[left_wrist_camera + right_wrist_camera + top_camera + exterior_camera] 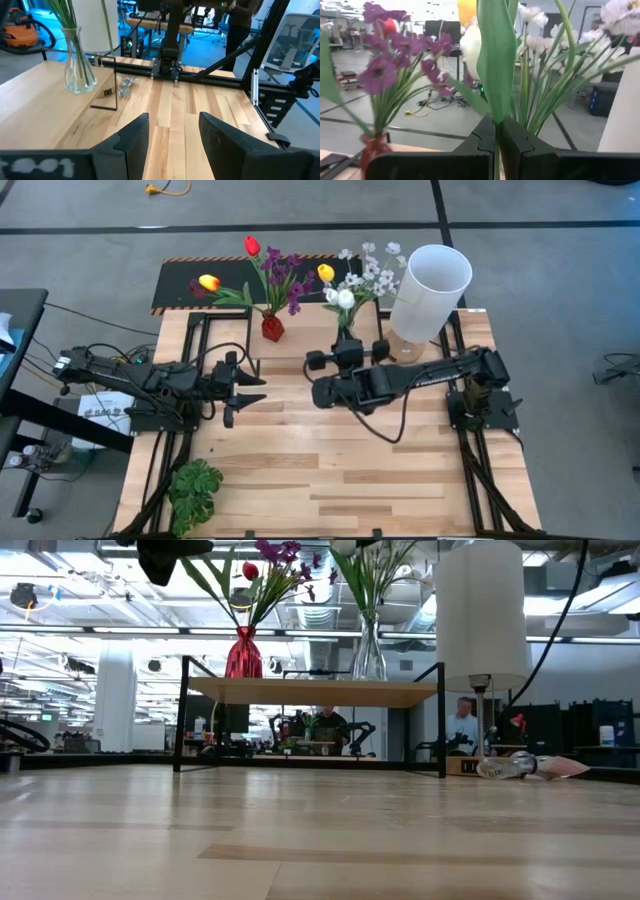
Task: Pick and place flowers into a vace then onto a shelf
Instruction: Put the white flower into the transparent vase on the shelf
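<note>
So both bunches of flowers [272,275] are in vases up on the shelf [320,692], red vase [272,328] and clear vase [368,655]; looks nearly done imo; right tool [498,137] is pressed together on one green stem [496,60] at the clear vase, probably the last one; left tool [170,135] hangs spread and empty over the surface [330,470]

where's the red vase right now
In the high view, the red vase stands on the shelf's left end, left of the clear vase.
</note>
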